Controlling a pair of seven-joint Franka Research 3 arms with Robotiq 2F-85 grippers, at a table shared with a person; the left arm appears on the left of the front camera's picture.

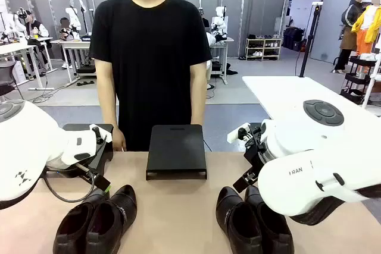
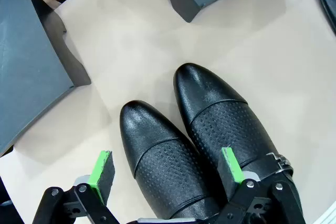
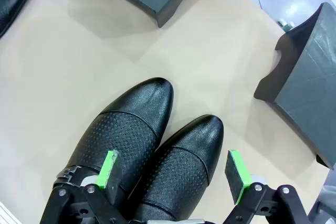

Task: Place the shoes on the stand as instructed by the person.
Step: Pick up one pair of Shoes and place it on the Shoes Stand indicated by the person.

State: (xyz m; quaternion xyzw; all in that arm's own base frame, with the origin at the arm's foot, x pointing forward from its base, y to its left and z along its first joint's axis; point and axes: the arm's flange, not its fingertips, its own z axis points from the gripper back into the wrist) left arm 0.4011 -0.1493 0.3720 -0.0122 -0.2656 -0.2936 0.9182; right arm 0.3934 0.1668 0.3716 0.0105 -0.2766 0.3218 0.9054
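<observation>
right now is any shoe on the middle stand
No, both pairs of shoes sit on the table, short of the middle stand.

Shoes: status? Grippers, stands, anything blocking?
Left gripper open above left pair. Right gripper open above right pair. All four shoes on table, none on the middle stand. Nothing between shoes and stand.

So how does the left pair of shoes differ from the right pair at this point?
The left pair of dress shoes lies below the open left hand, toes slanting toward the robot's right; the right pair lies below the open right hand, toes slanting left. The left pair slants more. Both are glossy black, perforated, side by side on the table, neither on the middle stand.
</observation>
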